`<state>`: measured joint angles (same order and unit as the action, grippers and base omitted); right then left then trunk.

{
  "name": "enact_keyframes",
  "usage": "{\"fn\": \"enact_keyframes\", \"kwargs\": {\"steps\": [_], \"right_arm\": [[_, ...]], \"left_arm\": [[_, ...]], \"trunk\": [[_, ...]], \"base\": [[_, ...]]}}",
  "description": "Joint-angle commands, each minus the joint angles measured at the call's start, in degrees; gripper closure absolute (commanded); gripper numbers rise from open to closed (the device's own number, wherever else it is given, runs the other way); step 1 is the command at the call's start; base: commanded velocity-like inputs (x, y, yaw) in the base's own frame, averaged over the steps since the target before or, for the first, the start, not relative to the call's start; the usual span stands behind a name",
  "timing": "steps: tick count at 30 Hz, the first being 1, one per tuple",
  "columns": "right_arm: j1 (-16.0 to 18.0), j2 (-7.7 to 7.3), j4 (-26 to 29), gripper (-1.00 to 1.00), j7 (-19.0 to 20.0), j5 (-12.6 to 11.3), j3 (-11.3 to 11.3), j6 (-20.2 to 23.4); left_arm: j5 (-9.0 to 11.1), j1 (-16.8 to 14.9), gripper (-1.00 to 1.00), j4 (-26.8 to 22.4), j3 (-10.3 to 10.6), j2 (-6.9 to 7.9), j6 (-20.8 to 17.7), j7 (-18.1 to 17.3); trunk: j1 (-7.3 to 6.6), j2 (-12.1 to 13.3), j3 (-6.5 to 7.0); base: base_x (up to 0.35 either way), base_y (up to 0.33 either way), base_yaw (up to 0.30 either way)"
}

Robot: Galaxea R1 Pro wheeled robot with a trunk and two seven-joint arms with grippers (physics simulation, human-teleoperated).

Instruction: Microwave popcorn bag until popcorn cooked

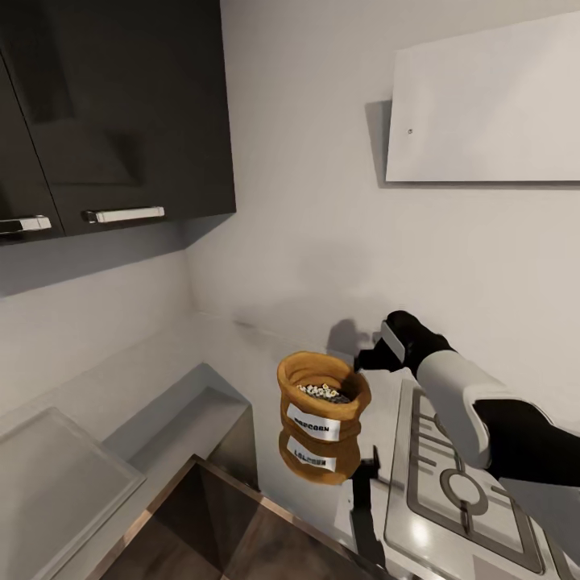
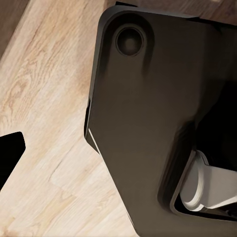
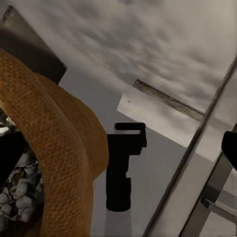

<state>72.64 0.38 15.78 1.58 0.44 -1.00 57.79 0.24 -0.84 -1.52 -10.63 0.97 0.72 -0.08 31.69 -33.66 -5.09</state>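
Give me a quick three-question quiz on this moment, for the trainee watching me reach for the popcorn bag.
1. True or false: the popcorn bag lies tipped on its side on the countertop.
2. What sits on the countertop on the bag's right-arm side? A) a sink B) a stove top C) a microwave
3. Is the right claw open or shut?

Key: 1 false, the bag stands upright. 2 B. 3 open; the right wrist view shows its fingers wide apart.
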Motion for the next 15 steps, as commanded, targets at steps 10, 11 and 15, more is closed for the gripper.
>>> {"fn": "enact_keyframes", "kwargs": {"steps": [10,11,15], "right_arm": [[0.04,0.06,-3.36,-1.00,0.18,0.17,-1.17,0.22],[0.04,0.06,-3.44,-1.00,0.18,0.17,-1.18,0.22],[0.04,0.06,-3.54,-1.00,0.18,0.17,-1.36,0.22]], "left_arm": [[0.02,-0.04,-1.00,0.02,-0.23,0.01,0.08,-0.01],[0.02,-0.04,-1.00,0.02,-0.25,0.00,0.08,-0.01],[0.02,-0.04,-1.00,0.02,-0.25,0.00,0.07,-0.01]], "trunk": [[0.02,-0.09,-0.11],[0.02,-0.09,-0.11],[0.02,-0.09,-0.11]], "base": [[0.000,0.000,0.000],[0.000,0.000,0.000],[0.000,0.000,0.000]]}}
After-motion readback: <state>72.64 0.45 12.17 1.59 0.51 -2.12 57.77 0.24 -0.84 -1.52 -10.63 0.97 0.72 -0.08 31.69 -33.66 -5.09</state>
